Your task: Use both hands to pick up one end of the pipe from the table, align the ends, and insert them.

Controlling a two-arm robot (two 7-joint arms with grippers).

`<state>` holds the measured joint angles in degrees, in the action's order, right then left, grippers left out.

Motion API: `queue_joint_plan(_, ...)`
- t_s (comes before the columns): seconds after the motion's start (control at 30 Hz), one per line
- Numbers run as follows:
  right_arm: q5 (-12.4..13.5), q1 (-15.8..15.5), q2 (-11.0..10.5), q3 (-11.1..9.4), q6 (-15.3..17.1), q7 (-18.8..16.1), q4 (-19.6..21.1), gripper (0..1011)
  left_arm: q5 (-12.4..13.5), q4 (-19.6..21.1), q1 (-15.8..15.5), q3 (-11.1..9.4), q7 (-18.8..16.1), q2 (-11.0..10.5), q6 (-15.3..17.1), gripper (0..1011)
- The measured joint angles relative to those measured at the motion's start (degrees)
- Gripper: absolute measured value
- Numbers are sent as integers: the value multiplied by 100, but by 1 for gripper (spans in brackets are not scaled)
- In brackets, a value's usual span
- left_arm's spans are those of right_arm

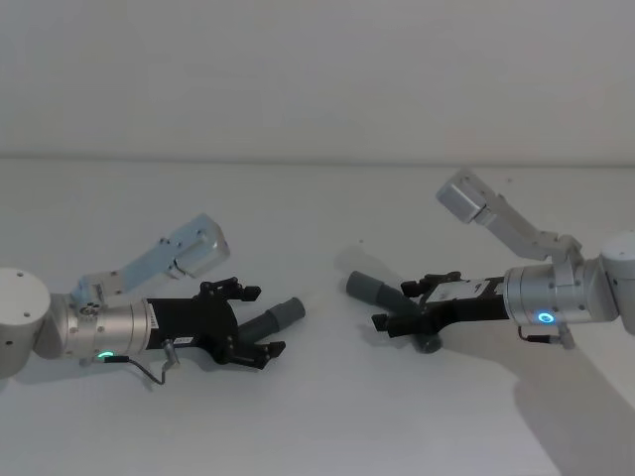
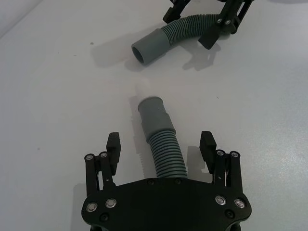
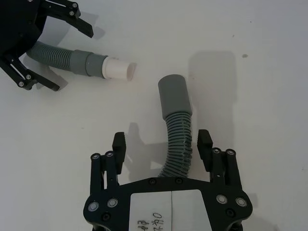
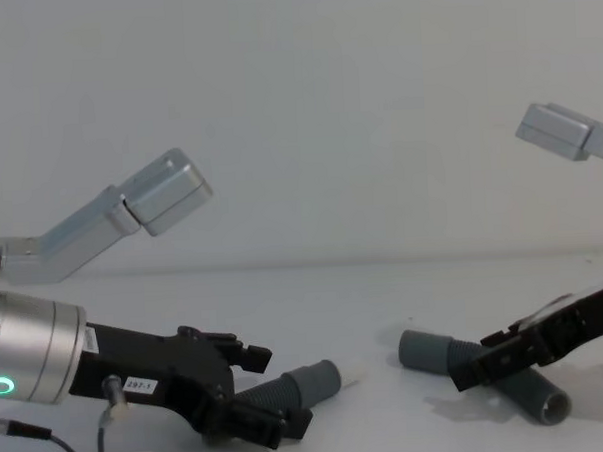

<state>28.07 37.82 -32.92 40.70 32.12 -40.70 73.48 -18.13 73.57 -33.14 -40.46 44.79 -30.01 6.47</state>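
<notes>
Hose pieces, dark-grey corrugated: white-tipped piece (image 3: 62, 57), plain-cuffed piece (image 3: 177, 130); left black two-fingered gripper (image 2: 161, 142), right gripper (image 3: 162, 139) astride them, wide open, empty; cuffs (image 3: 174, 94) free for mating.

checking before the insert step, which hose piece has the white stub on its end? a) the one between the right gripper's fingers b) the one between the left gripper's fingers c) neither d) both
b: in the right wrist view the white stub sticks out of the hose piece at the left gripper, while the cuff of the piece at the right gripper is plain grey.
</notes>
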Motion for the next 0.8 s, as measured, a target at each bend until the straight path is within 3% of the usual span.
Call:
queue_joint_plan(0.67, 16, 9, 0, 13, 9, 18, 1, 301, 11, 8, 0, -1, -7, -1, 1, 1001)
queue_joint_plan(0.8, 17, 9, 0, 13, 9, 20, 1, 244, 12, 8, 0, -1, -7, -1, 1, 1001)
